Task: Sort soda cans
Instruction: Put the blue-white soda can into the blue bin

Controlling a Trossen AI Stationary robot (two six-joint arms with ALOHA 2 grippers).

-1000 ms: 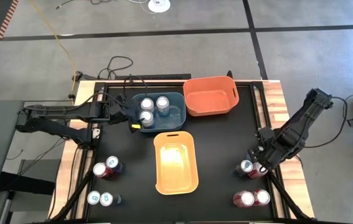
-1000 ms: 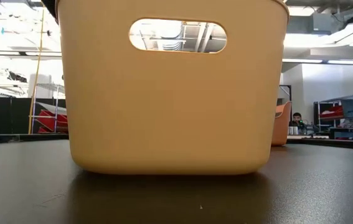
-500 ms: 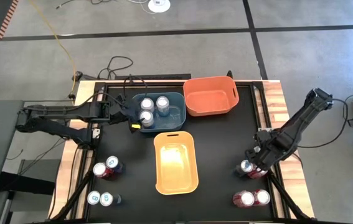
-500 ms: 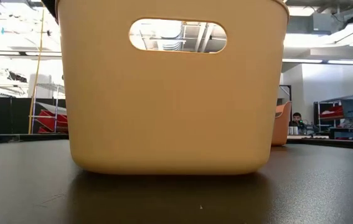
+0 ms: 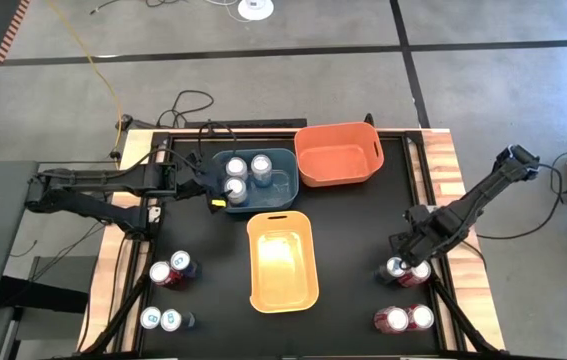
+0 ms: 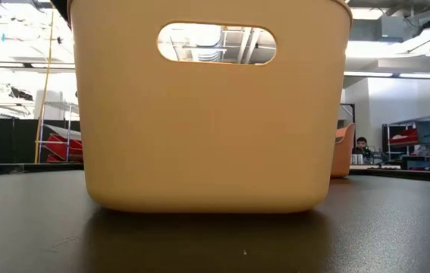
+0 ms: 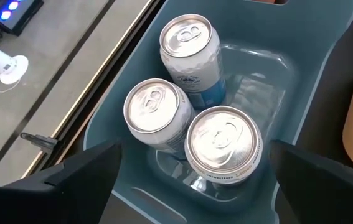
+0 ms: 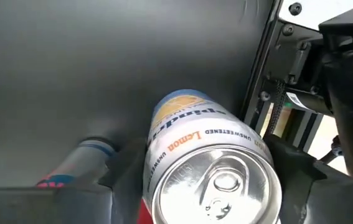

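We have the right gripper (image 5: 400,262) over the white lemon can (image 8: 210,163), which stands well right of the yellow bin (image 5: 283,260), its jaws apart around the smooth, light, dentable body, so we'd clamp gently mid-wall; the left gripper (image 7: 188,180), jaws apart, hovers over the blue bin (image 7: 307,68).

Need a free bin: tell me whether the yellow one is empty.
Empty: the high view shows the yellow bin's bare floor, no cans inside.

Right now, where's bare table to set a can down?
Bare: between the yellow bin and the right-side cans, and below the orange bin. Crowded: the blue bin, holding three cans, and the left-front cans.
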